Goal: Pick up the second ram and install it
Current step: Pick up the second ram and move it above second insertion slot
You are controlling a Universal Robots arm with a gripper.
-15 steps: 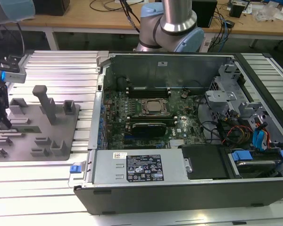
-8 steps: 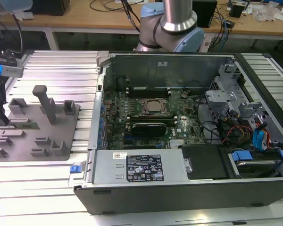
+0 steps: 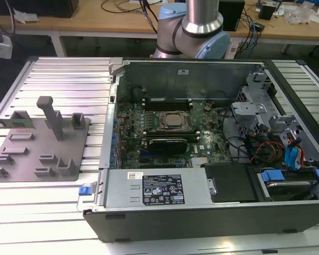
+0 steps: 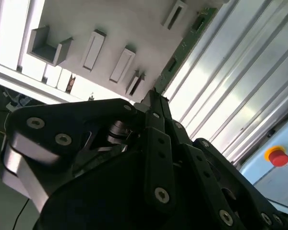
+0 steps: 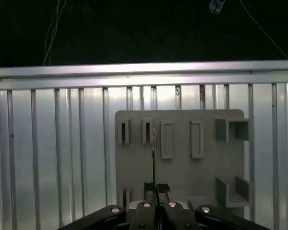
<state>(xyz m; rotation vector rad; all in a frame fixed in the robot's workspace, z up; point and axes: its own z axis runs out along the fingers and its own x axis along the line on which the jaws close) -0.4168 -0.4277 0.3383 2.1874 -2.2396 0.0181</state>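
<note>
Second ram (image 4: 174,63) pinched edge-on in the hand (image 5: 153,188), grey fixture (image 5: 182,167) just beyond (pick-up step; seating will want square alignment).

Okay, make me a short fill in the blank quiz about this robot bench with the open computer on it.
1. The open computer case lies on the exterior view's ___ of the grey fixture plate.
2. In the second wrist view the gripper is shut on the second ram, whose board is coloured ___.
3. The round button in that view is coloured ___.
Missing words: right, green, red.
</note>
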